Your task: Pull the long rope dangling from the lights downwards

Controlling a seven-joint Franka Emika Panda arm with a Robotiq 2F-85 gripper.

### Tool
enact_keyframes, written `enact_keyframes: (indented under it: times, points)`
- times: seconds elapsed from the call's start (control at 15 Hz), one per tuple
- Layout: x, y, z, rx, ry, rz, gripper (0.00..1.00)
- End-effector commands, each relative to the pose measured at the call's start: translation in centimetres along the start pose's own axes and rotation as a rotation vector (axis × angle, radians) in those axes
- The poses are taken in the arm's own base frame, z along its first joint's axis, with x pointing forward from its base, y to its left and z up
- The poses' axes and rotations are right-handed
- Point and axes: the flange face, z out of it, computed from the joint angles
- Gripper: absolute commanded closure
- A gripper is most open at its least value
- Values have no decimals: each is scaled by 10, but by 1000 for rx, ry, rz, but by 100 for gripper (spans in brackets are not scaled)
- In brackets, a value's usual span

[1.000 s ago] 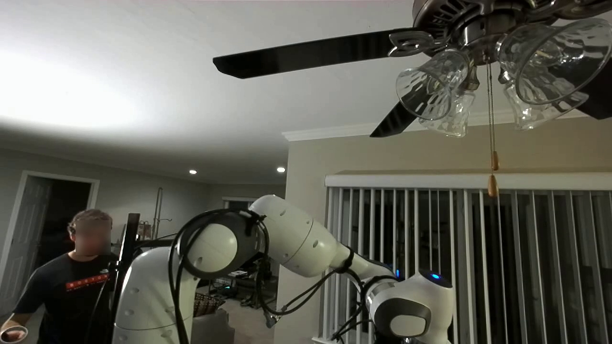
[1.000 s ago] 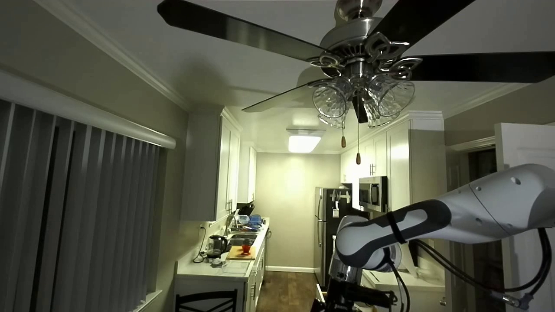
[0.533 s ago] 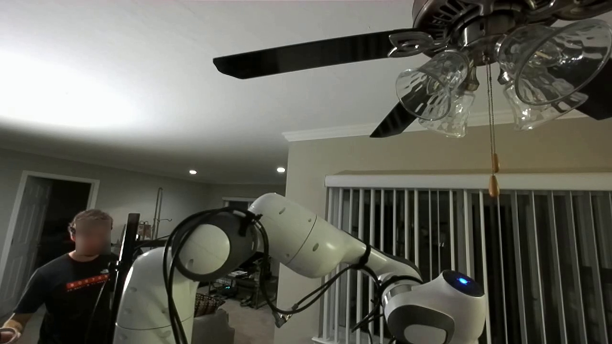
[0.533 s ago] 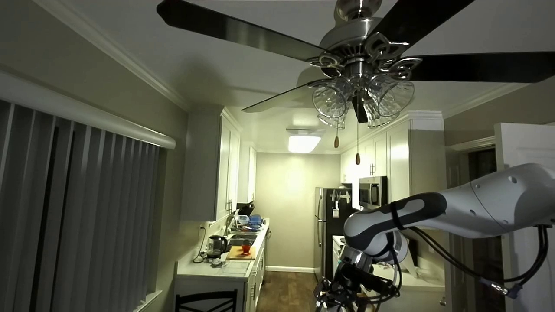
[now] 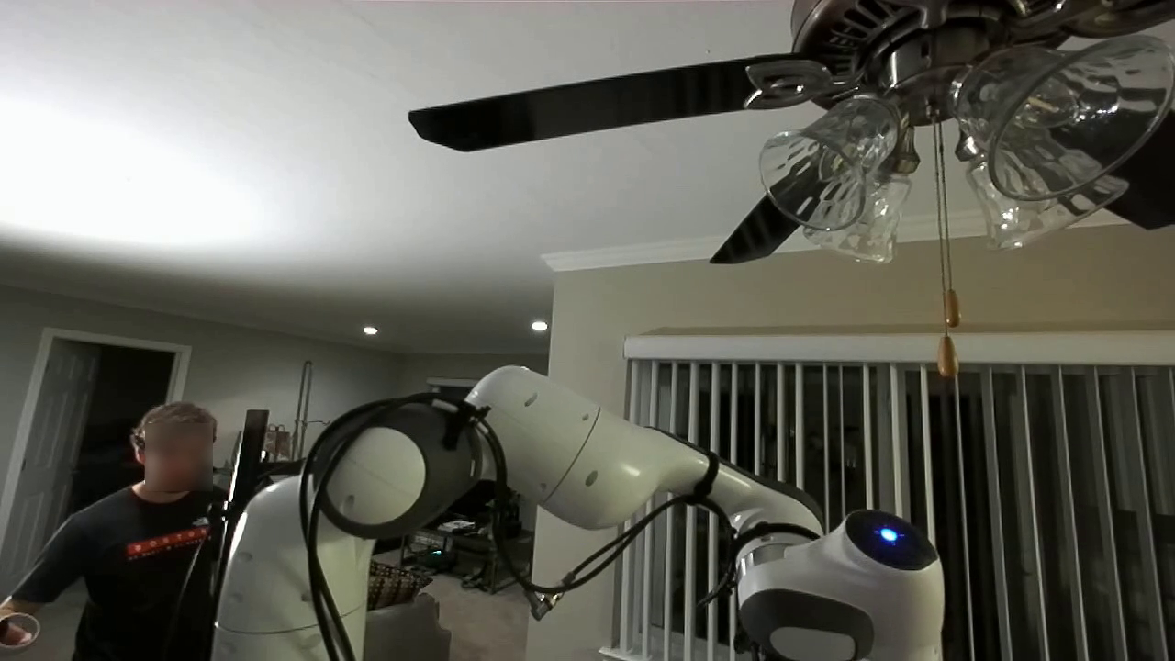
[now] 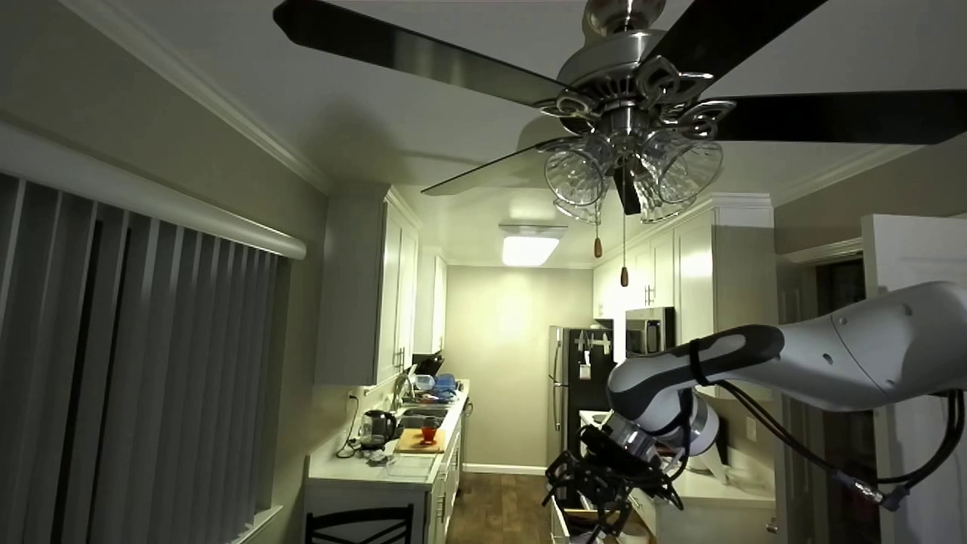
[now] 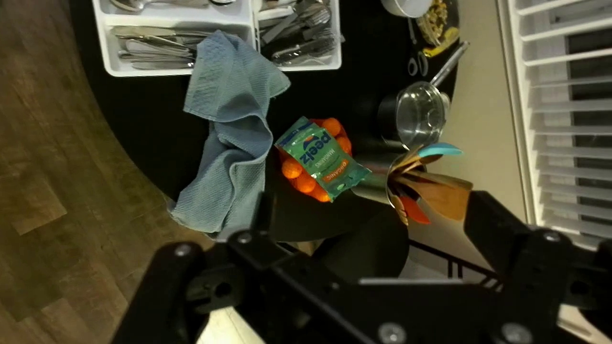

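The long rope is a thin cord hanging from the ceiling fan's hub, ending in a small amber-brown knob (image 5: 946, 356); the knob also shows in an exterior view (image 6: 624, 277). A shorter cord with a similar knob (image 5: 952, 308) hangs beside it. The lights are clear ruffled glass shades (image 5: 831, 165) under the fan hub, also seen in an exterior view (image 6: 578, 175). My gripper (image 6: 585, 487) is well below the knobs, tilted down and to the left, touching neither cord. In the wrist view its fingers (image 7: 373, 212) are wide apart with nothing between them. No rope shows there.
Dark fan blades (image 5: 587, 103) spread around the lights. Vertical blinds (image 5: 780, 413) cover the window. Below the gripper, a dark table holds a cutlery tray (image 7: 191, 71), blue towel (image 7: 234, 143), mandarin bag (image 7: 320, 157) and utensil holder (image 7: 377, 179). A person (image 5: 147, 532) stands behind the arm.
The arm's wrist has moved right in both exterior views. The gripper has risen and tilted from pointing mostly down to pointing down-left. The cord knobs sway slightly.
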Motion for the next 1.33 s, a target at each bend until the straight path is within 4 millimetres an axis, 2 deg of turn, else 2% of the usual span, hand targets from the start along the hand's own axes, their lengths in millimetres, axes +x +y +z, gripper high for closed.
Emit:
enact_keyframes:
  times: [0.0,0.6,0.87,1.27]
  points:
    - [-9,-1,-20,119,58,144,0]
    - [-9,10,-45,438,368,346,0]
    - [7,20,-50,541,542,446,0]
    - [38,45,-34,639,741,658,0]
